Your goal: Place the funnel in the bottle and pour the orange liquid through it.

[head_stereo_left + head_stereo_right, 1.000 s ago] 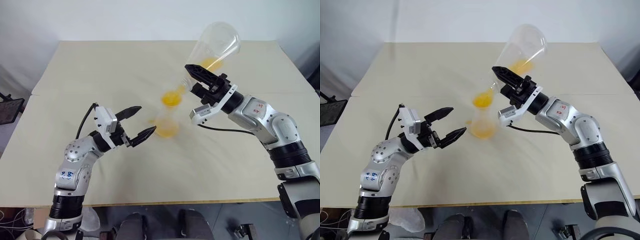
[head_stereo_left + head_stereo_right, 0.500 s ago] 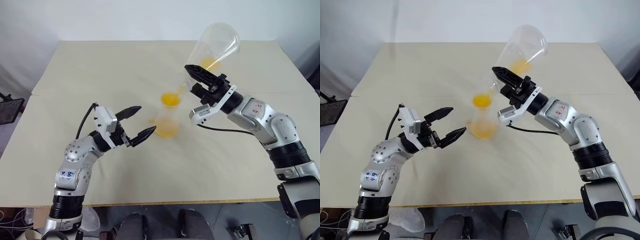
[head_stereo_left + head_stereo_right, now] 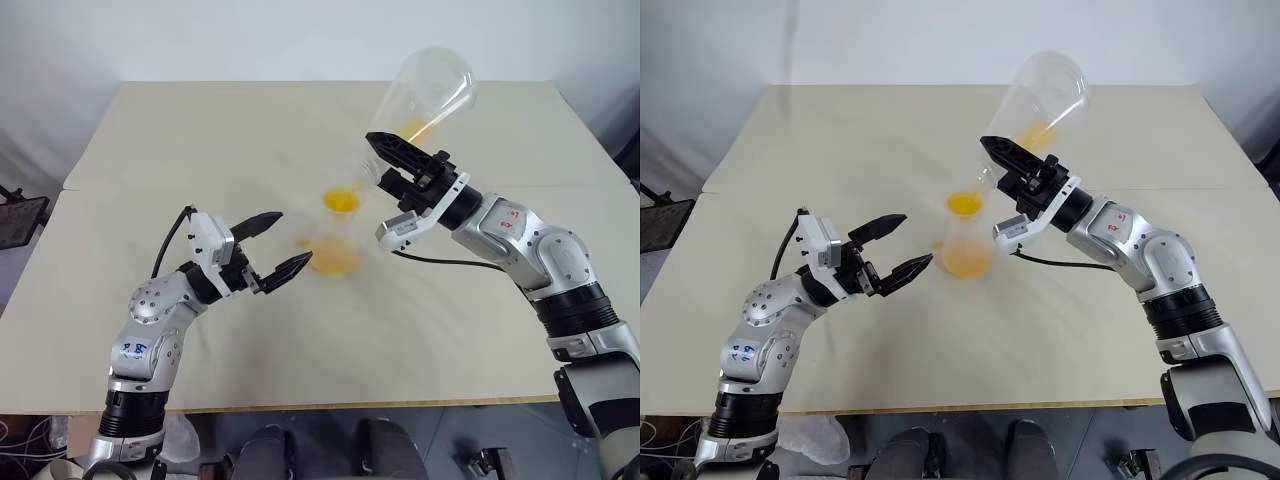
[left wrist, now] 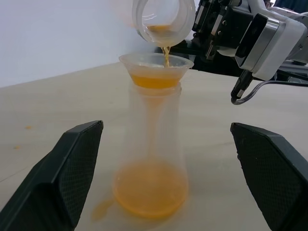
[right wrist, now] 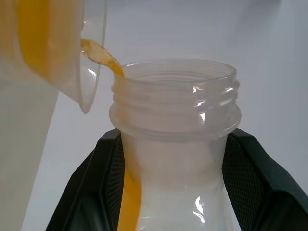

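Near the desk's [image 3: 150, 130] centre stands the bottle [image 3: 333, 250], upright on its rounded base, with a pool of orange liquid [image 4: 150, 190] in its bottom. Seated in its neck is the funnel [image 4: 156, 69], its bowl partly filled with the same liquid. Above and toward the desk's far right corner, a wider clear flask [image 3: 420, 100] is tilted mouth-down over the funnel; a thin orange stream falls from its threaded mouth into the bowl, and a streak of liquid lies along its lower wall. Right gripper [image 3: 385, 160]: fingers pressed on the flask's neck, one on each side, as the right wrist view shows. Left gripper [image 3: 278, 245]: fingers spread wide, pointing at the bottle from the side nearer the desk's left edge, close to it but apart from it; in the left wrist view the bottle stands between the two fingertips with clear gaps on both sides. A small orange smear lies on the desk at the bottle's foot.
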